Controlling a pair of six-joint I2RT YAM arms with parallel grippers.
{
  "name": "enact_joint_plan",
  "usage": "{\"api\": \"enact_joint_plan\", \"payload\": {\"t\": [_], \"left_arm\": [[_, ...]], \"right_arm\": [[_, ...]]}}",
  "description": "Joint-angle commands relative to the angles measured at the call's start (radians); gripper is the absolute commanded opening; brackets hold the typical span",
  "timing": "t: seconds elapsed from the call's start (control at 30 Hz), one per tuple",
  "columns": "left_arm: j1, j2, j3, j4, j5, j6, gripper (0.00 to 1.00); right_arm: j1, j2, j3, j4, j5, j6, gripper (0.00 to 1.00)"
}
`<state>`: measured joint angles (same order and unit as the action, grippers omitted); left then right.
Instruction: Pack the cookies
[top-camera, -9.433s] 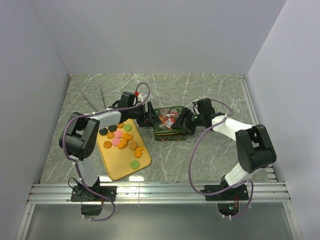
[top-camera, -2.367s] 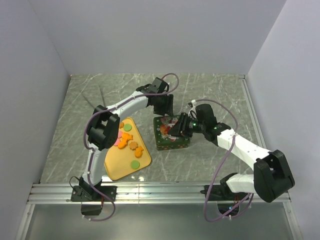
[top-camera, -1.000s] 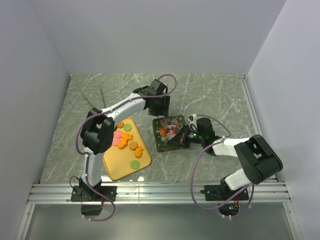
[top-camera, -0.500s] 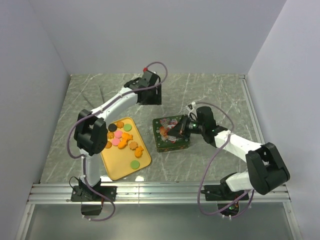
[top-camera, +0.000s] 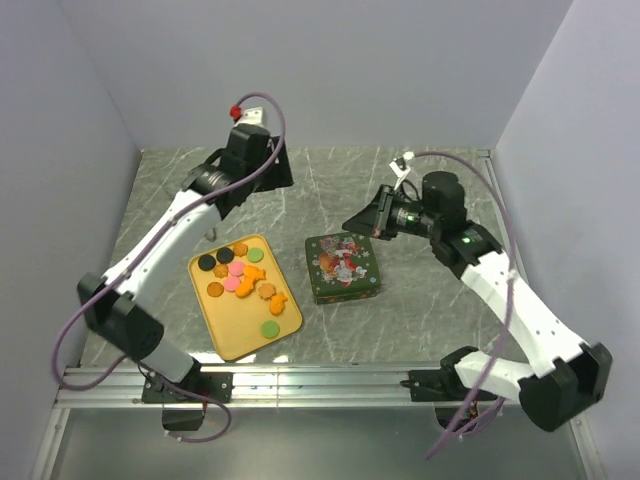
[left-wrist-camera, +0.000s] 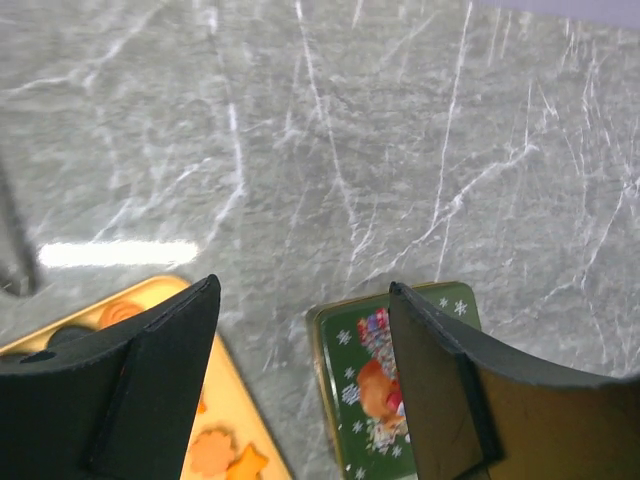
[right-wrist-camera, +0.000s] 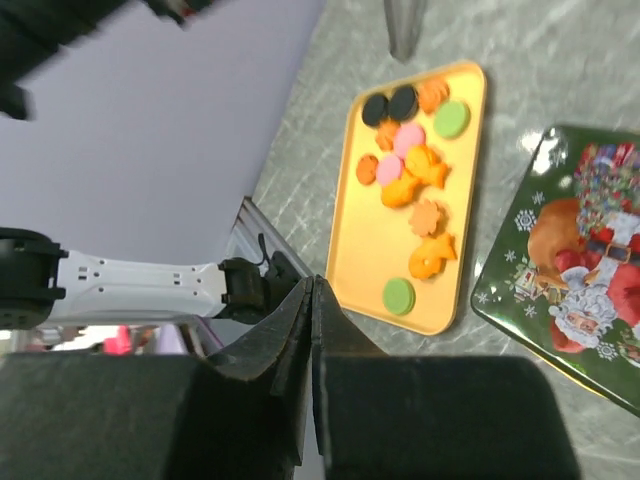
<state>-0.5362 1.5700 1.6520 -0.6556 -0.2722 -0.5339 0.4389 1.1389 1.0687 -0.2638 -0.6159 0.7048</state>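
In the top view, the cookies (top-camera: 240, 275) are seen on a yellow tray (top-camera: 232, 345) left of centre, with a lidded green tin (top-camera: 342, 267) just to its right. The left gripper (top-camera: 272, 172) is raised at upper left and the right gripper (top-camera: 360, 220) at the tin's upper right. In the left wrist view, the fingers are shown spread, with nothing held. In the right wrist view, the fingers are pressed together at bottom centre, empty.

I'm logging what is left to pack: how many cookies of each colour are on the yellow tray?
Orange or tan cookies: 7
Dark brown cookies: 2
Pink cookies: 2
Green cookies: 2
Total: 13
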Motion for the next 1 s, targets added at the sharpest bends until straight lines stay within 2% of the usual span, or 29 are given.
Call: {"api": "enact_joint_plan", "payload": {"t": [0.0,0.1,0.2,0.23,0.3,0.43,0.6,0.63,0.73,0.97], "left_arm": [[-0.002,-0.15,-0.124,0.077,-0.084,0.021,0.76],[-0.004,-0.246,-0.204,0.077,-0.145,0.012,0.82],[-0.002,-0.339,-0.27,0.041,-0.186,-0.018,0.84],[-0.002,-0.364,-0.287,0.033,-0.194,-0.026,0.84],[-0.004,-0.45,-0.351,0.03,-0.216,-0.041,0.89],[-0.002,-0.589,-0.468,0.053,-0.262,-0.051,0.91],[-0.004,-0.673,-0.547,0.059,-0.297,-0.046,0.91],[-0.004,-0.676,-0.551,0.056,-0.311,-0.049,0.91],[-0.004,-0.708,-0.599,0.097,-0.34,-0.022,0.92],[-0.002,-0.886,-0.912,0.381,-0.42,0.064,0.89]], "right_arm": [[0.006,-0.102,0.075,-0.182,0.051,-0.097,0.08],[0.004,-0.178,0.091,-0.26,0.097,-0.126,0.1],[0.004,-0.256,0.096,-0.333,0.14,-0.145,0.22],[0.004,-0.278,0.096,-0.347,0.153,-0.148,0.29],[0.003,-0.338,0.091,-0.385,0.186,-0.148,0.35],[0.004,-0.433,0.057,-0.416,0.24,-0.146,0.49],[0.004,-0.545,-0.033,-0.407,0.335,-0.149,0.57],[0.003,-0.56,-0.05,-0.394,0.344,-0.136,0.71],[0.003,-0.628,-0.119,-0.327,0.376,-0.122,0.91],[0.004,-0.718,-0.239,-0.2,0.495,-0.149,0.95]]}}
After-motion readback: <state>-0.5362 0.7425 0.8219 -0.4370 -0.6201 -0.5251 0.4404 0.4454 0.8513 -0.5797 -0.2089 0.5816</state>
